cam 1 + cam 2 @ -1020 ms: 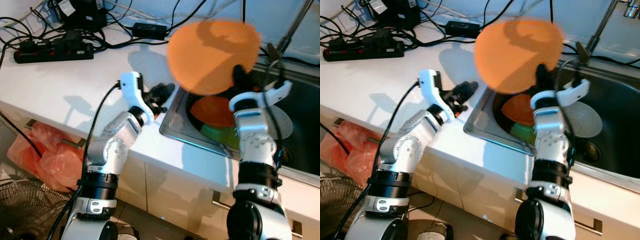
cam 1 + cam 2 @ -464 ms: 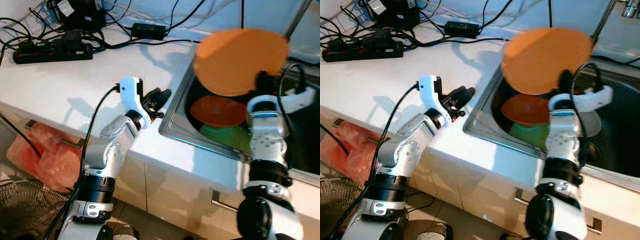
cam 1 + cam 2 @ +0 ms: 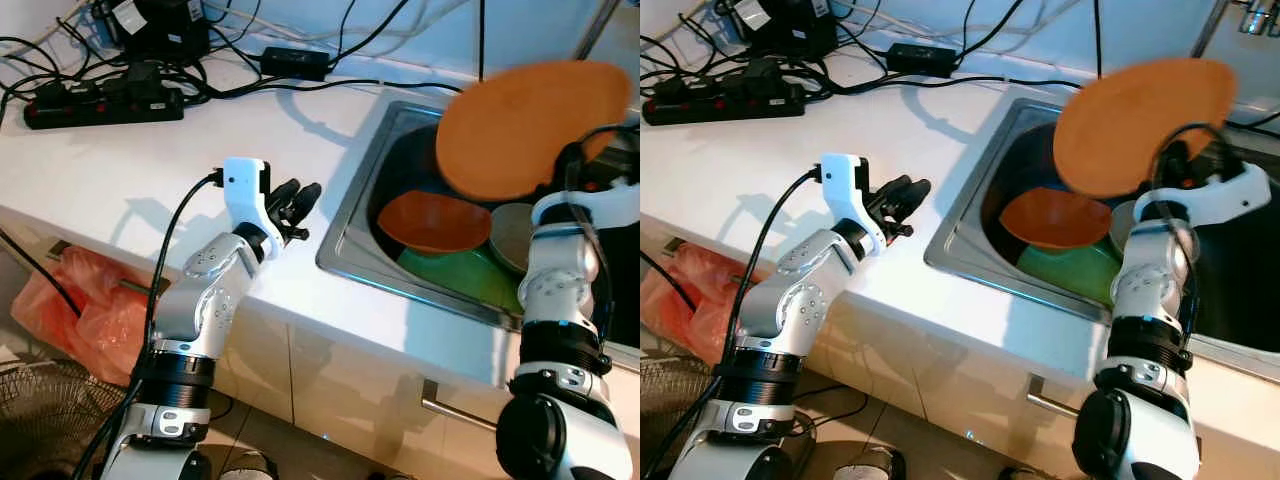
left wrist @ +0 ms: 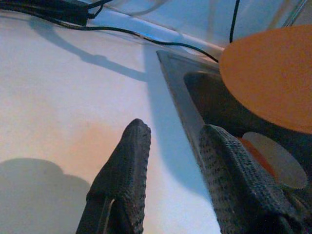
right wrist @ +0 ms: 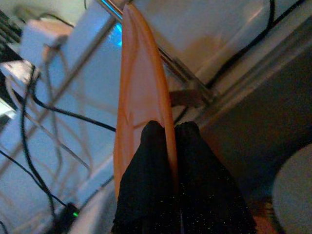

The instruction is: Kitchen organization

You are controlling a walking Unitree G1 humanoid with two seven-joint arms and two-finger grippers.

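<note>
My right gripper [image 3: 588,152] is shut on the lower rim of a large orange plate [image 3: 525,125], held tilted above the steel sink [image 3: 348,232]. In the right wrist view the plate [image 5: 139,102] shows edge-on between the two black fingers [image 5: 148,161]. Down in the sink lie an orange bowl [image 3: 430,222], a green plate [image 3: 465,275] and a grey plate [image 3: 505,232]. My left gripper [image 3: 295,200] hovers open over the white counter [image 3: 130,165], just left of the sink's rim, with nothing between its fingers [image 4: 126,165].
Black power strips [image 3: 105,100], adapters and cables crowd the back of the counter. A faucet [image 3: 600,25] rises behind the sink at the far right. An orange plastic bag [image 3: 85,300] hangs from a cabinet handle and a wire basket [image 3: 50,420] sits on the floor at the left. White cabinet fronts [image 3: 370,390] run below.
My right gripper has carried the orange plate to the right, from above the counter's edge to over the sink's right part. The left gripper has drawn back slightly left.
</note>
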